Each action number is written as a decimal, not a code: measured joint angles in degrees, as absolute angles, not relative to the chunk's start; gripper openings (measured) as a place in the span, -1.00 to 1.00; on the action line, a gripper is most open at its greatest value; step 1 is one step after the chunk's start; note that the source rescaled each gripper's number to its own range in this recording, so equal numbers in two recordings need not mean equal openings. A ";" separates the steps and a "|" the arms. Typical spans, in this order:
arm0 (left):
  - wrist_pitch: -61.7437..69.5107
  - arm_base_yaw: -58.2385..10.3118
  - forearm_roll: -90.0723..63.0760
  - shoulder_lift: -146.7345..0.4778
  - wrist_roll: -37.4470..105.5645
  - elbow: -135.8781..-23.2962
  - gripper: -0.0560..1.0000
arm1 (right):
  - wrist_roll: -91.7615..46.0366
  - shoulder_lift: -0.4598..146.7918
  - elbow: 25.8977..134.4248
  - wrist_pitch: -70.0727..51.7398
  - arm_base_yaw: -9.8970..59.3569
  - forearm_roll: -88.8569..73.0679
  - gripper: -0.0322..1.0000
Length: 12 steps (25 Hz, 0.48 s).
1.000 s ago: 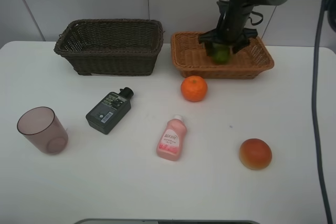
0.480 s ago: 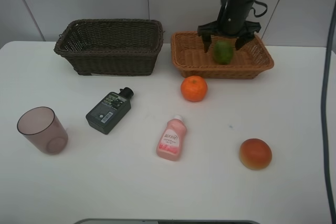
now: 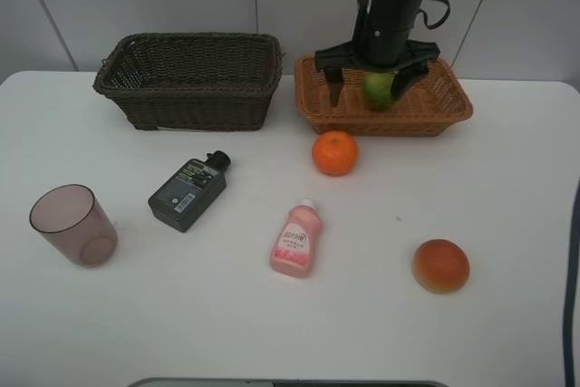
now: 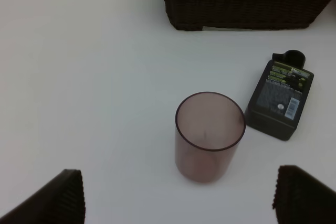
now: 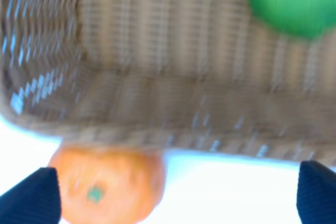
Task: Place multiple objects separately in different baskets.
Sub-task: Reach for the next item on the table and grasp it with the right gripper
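Jaws spread wide and empty, the right gripper (image 3: 367,81) hung from a near-vertical arm (image 3: 395,6) over the light tan wicker basket (image 3: 451,108) at far right, where the green lime (image 3: 381,91) lay, already sorted; the orange (image 3: 335,152) sat just in front, outside the rim, likely next.

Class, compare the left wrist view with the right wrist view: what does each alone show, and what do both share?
Left wrist only: the mauve cup, the dark green bottle, the dark brown basket. Right wrist only: the light tan basket holding the green fruit, and the orange outside it. Both: the white table, plus the left gripper and right gripper, each open.
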<state>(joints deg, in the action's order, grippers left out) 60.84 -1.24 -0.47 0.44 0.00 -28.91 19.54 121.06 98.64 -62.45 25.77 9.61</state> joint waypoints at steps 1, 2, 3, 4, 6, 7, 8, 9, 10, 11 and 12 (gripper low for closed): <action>60.84 -1.24 -0.47 0.44 0.00 -28.91 0.87 | 20.39 120.05 96.81 -61.74 26.32 9.48 1.00; 60.84 -1.24 -0.47 0.44 0.00 -28.91 0.87 | 21.50 119.05 94.55 -60.75 26.97 9.47 1.00; 60.84 -1.24 -0.47 0.44 0.00 -28.91 0.87 | 22.65 118.18 92.23 -59.69 27.61 9.47 1.00; 60.84 -1.24 -0.47 0.44 0.00 -28.91 0.87 | 24.15 117.18 90.33 -58.34 28.30 9.43 1.00; 60.84 -1.24 -0.47 0.44 0.00 -28.91 0.87 | 27.09 115.45 86.04 -55.39 29.58 9.43 1.00; 60.84 -1.24 -0.47 0.44 0.00 -28.91 0.87 | 28.78 114.94 84.24 -54.19 30.26 9.49 1.00; 60.84 -1.24 -0.47 0.44 0.00 -28.91 0.87 | 30.38 114.43 82.94 -52.68 30.80 9.69 1.00; 60.84 -1.24 -0.47 0.44 0.00 -28.91 0.87 | 31.80 114.21 81.62 -51.29 31.46 9.96 1.00; 60.84 -1.24 -0.47 0.44 0.00 -28.91 0.87 | 32.77 114.15 80.56 -50.26 32.11 10.55 1.00; 60.84 -1.24 -0.47 0.44 0.00 -28.91 0.87 | 33.55 114.15 79.68 -49.27 32.69 10.92 1.00; 60.84 -1.24 -0.47 0.44 0.00 -28.91 0.87 | 34.58 114.15 79.04 -47.89 33.12 11.19 1.00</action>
<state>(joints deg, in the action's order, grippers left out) 60.84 -1.24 -0.47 0.44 0.00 -28.91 34.58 114.15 79.04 -47.89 33.12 11.19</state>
